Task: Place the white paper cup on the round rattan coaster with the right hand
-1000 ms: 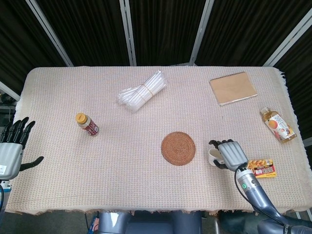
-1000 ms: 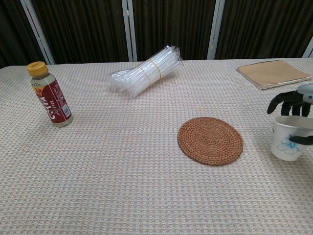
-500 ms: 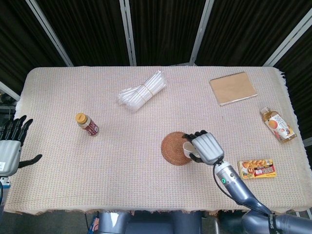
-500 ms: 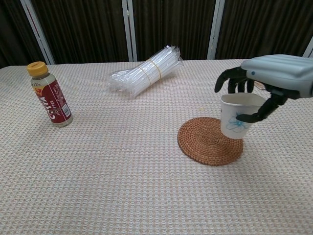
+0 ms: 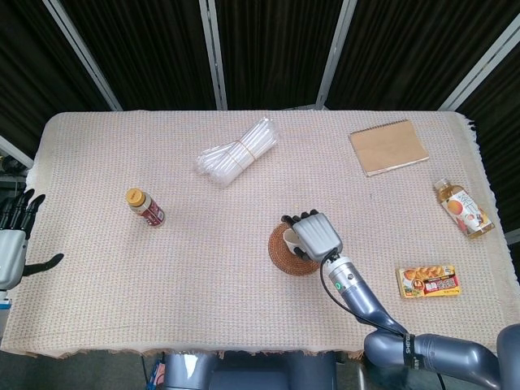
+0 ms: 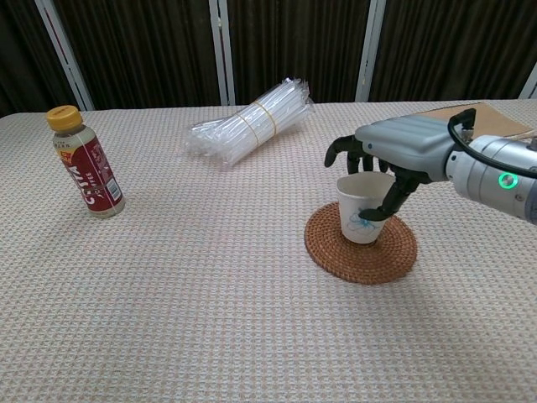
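Observation:
The white paper cup (image 6: 361, 210) with a blue print stands upright on the round rattan coaster (image 6: 361, 248), near its middle. My right hand (image 6: 394, 151) is over the cup from the right and grips it, fingers behind the rim and thumb on the front. From the head view the right hand (image 5: 313, 236) covers most of the cup (image 5: 291, 241) and part of the coaster (image 5: 280, 256). My left hand (image 5: 12, 244) hangs open off the table's left edge, holding nothing.
A brown bottle with a yellow cap (image 6: 84, 164) stands at the left. A bundle of clear straws (image 6: 252, 122) lies at the back centre, a notebook (image 5: 388, 147) at the back right. A tea bottle (image 5: 462, 208) and a snack packet (image 5: 428, 281) lie at the right.
My right hand lifted the cup from the table's right side, carried it leftward and lowered it onto the coaster. The left hand drifted slightly further left.

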Robot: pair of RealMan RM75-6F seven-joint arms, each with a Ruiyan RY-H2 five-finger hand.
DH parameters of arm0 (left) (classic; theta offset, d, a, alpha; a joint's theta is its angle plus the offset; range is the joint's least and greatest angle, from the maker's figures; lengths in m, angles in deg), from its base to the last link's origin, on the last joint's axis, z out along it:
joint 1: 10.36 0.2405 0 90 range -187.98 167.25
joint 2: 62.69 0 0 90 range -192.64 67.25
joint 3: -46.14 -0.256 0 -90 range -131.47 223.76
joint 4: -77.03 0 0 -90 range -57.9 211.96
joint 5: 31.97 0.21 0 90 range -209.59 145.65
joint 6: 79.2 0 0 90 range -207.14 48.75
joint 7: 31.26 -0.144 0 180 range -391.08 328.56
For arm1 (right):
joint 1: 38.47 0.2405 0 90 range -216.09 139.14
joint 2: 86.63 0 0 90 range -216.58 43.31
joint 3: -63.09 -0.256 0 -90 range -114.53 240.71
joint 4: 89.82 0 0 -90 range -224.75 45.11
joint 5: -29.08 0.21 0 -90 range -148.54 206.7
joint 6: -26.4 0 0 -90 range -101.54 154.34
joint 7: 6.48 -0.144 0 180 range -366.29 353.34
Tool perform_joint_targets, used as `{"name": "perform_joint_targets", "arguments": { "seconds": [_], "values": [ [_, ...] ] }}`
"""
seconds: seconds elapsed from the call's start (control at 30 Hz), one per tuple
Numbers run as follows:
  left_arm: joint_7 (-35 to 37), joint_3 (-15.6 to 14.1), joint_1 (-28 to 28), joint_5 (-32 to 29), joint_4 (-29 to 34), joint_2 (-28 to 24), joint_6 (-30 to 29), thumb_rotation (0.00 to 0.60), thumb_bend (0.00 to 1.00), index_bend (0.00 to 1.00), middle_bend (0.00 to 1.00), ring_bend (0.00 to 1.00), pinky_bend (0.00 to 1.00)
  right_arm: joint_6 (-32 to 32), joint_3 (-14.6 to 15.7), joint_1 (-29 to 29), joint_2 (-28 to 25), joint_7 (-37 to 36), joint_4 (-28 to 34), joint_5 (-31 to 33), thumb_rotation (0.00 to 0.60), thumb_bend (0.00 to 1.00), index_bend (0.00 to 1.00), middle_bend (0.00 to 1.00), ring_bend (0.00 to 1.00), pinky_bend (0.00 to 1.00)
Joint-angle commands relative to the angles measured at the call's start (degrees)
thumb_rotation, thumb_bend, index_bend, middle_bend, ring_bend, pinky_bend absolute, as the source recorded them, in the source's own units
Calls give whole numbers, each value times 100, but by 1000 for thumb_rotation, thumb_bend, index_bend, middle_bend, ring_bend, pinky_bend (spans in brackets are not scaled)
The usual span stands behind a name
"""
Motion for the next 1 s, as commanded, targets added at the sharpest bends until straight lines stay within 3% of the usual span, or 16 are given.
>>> {"name": "perform_joint_targets", "arguments": {
  "seconds": [0.03, 0.07, 0.17, 0.37, 0.47, 0.57, 0.7, 1.0],
  "values": [
    [27, 4, 2, -7, -8, -12, 19, 600, 0, 0, 0, 0, 0, -31, 77, 7, -77, -3, 93, 28, 600, 0, 0, 79, 117, 281],
    [25, 4, 2, -4, -8, -11, 21, 600, 0, 0, 0, 0, 0, -48, 101, 4, -132, -23, 183, 47, 600, 0, 0, 23, 50, 205],
    [9, 0, 1, 9, 4, -7, 31, 600, 0, 0, 0, 0, 0, 45, 184, -47, -403, 20, 582, -8, 600, 0, 0, 0, 0, 84],
    [-1, -15, -2, 49, -7, 7, 44, 600, 0, 0, 0, 0, 0, 874, 451, -551, -1242, -159, 1460, -806, 600, 0, 0, 0, 0, 41],
    [10, -21, 3, 87, -38, 32, 21, 600, 0, 0, 0, 0, 0, 1515, 763, -1042, -1760, -523, 1624, -1486, 600, 0, 0, 0, 0, 5],
    [49, -36, 1, 221, -99, 107, -51, 600, 0, 0, 0, 0, 0, 2282, 1133, -1583, -2027, -1221, 1211, -2289, 600, 0, 0, 0, 0, 0],
    [94, -98, 23, 448, -200, 225, -175, 600, 0, 0, 0, 0, 0, 3010, 1420, -2125, -1990, -1975, 347, -2745, 600, 0, 0, 0, 0, 0],
    [83, -127, 42, 529, -199, 258, -204, 600, 0, 0, 0, 0, 0, 3612, 1395, -2578, -1763, -2399, -537, -2924, 600, 0, 0, 0, 0, 0]
  ]
}}
